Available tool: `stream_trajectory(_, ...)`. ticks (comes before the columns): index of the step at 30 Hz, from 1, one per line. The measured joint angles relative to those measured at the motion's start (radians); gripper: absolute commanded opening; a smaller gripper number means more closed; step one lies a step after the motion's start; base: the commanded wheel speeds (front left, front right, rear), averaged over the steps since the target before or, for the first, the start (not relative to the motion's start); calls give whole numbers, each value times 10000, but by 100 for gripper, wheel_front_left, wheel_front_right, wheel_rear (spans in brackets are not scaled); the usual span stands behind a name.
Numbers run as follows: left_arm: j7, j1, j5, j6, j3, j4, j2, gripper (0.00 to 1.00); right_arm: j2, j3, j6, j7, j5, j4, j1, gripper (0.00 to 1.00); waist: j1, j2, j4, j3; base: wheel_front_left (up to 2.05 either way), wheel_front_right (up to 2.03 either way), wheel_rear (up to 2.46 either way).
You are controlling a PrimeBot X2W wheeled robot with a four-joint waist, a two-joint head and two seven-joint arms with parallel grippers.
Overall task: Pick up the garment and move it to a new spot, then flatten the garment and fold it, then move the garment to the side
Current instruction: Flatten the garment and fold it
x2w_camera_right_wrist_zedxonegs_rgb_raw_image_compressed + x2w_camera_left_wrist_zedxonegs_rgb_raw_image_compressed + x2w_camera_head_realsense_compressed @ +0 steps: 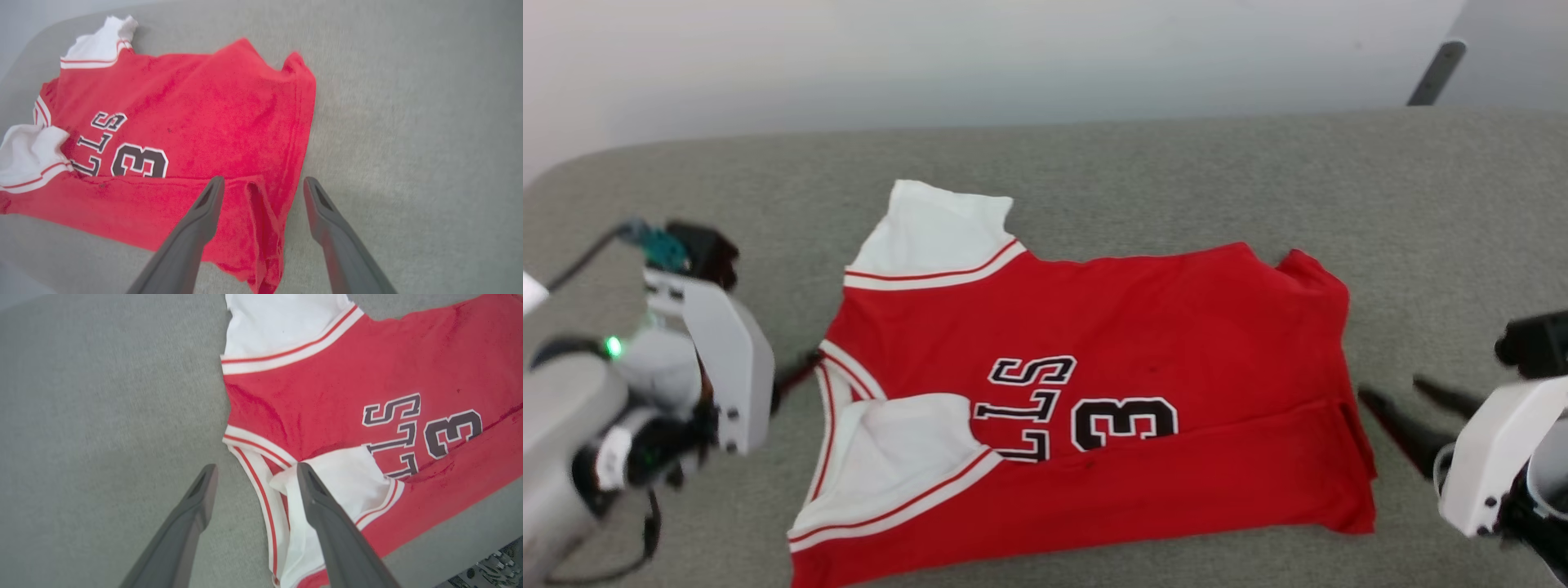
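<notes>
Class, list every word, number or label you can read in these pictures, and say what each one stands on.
"LLS": dark, white-outlined letters on the red garment, lying sideways; anything before them is hidden by the folded white sleeve.
"3": a numeral in the same style, beside the letters.
Nothing else is readable.

The garment (pixel 204 106) lies spread on the grey cushion (pixel 408 122) with its dark, white-outlined lettering facing up. Its near long edge is folded up over the lower part of that lettering. One white sleeve (pixel 96 45) sticks out at the garment's far corner. The right gripper (pixel 263 181) hangs above the garment's hem with its jaws wide apart: one finger (pixel 196 228) is over the folded red cloth, the other just beside the hem.
</notes>
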Motion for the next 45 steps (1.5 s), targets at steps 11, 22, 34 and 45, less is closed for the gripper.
stream_trajectory(11, -1156, -1798, 1202, -880, 525, 2443, -1126, 100, 625, 146, 0, -5499, -1411, -1083, -607, 100, 0, 0, -941, 566, 0, 0, 0)
stream_trajectory(22, -1108, -3533, 1854, -2107, 608, 4959, -1783, 100, 1110, 328, 0, -7062, -1615, -880, -634, 100, 0, 0, -1778, 1848, 0, 0, 0)
stream_trajectory(34, 1058, -4885, 1812, -2617, 303, 7181, -2151, 100, 1187, 564, 0, -7398, -1444, -569, -953, 100, 0, 0, -2444, 3246, 0, 0, 0)
stream_trajectory(45, 2727, -5626, 1356, -2368, 362, 8032, -2594, 0, 1218, 637, 0, -7055, -1348, -397, -1310, 100, 0, 0, -2625, 3827, 0, 0, 0)
